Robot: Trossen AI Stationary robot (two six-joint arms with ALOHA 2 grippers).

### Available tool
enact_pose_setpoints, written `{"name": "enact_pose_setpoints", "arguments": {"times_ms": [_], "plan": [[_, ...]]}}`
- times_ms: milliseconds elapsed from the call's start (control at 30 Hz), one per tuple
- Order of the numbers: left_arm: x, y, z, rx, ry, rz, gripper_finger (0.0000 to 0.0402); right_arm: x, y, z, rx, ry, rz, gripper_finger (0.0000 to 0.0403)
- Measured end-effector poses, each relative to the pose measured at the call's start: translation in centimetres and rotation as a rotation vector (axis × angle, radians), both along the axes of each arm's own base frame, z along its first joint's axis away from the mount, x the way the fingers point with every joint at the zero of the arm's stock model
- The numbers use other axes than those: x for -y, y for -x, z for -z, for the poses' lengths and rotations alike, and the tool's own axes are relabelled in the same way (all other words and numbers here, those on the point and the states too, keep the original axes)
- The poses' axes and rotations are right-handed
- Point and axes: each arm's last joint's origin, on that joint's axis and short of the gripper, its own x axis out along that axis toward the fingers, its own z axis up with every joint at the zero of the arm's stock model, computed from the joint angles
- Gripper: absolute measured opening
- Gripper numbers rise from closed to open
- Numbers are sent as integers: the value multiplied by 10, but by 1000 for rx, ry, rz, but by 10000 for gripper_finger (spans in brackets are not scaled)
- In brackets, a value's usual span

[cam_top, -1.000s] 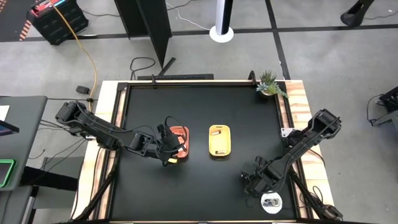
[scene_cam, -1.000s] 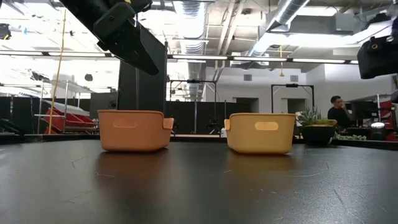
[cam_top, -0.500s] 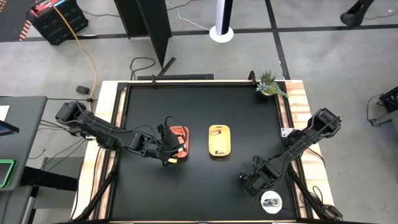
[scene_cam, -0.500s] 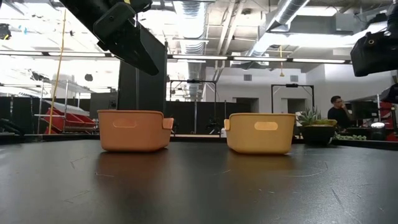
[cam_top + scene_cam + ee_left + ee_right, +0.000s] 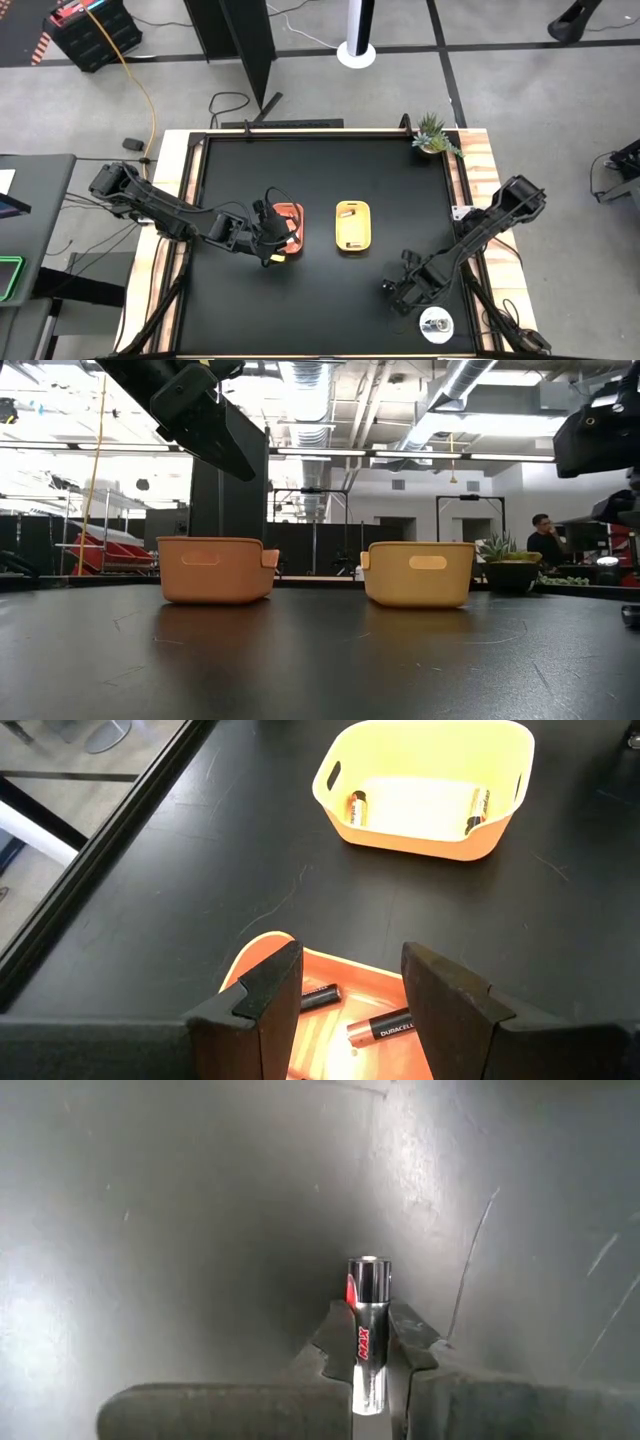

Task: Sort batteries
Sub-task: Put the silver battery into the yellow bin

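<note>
With my right gripper (image 5: 372, 1355) clamped on a silver battery (image 5: 366, 1320), the cell stood between the pads, its capped end poking well past the fingertips over bare black table (image 5: 390, 190). Grip sat on the lower half only, so I judged swing-out risk on any fast wrist turn; slow and level was the call. From the high view that gripper (image 5: 398, 294) was at the near right of the table, just beside the silvery disc (image 5: 435, 323) and well apart from both trays.

Left gripper (image 5: 345, 985) had its jaws apart, nothing between them, hovering over the orange tray (image 5: 330, 1020). Two dark batteries (image 5: 385, 1028) lay in that tray; the yellow tray (image 5: 425, 785) held two more against its side walls.

My cell's label didn't match the dark ones, so yellow looked the likelier target, though that was a guess. Best to carry high over the yellow rim, centre, drop low, then release.
</note>
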Motion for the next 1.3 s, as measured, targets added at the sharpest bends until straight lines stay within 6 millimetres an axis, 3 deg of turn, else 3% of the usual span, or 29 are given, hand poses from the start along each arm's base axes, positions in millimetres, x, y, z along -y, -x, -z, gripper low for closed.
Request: {"name": "enact_pose_setpoints", "arguments": {"times_ms": [767, 1100, 1300], "plan": [[0, 0, 0, 0, 0, -1, 166, -4, -8, -9, 24, 35, -130, 26], [0, 0, 0, 0, 1, 0, 166, -1, -25, -27, 44, 64, -209, 26], [0, 0, 0, 0, 1, -1, 166, 6, -43, -49, 61, 113, -289, 26]]}}
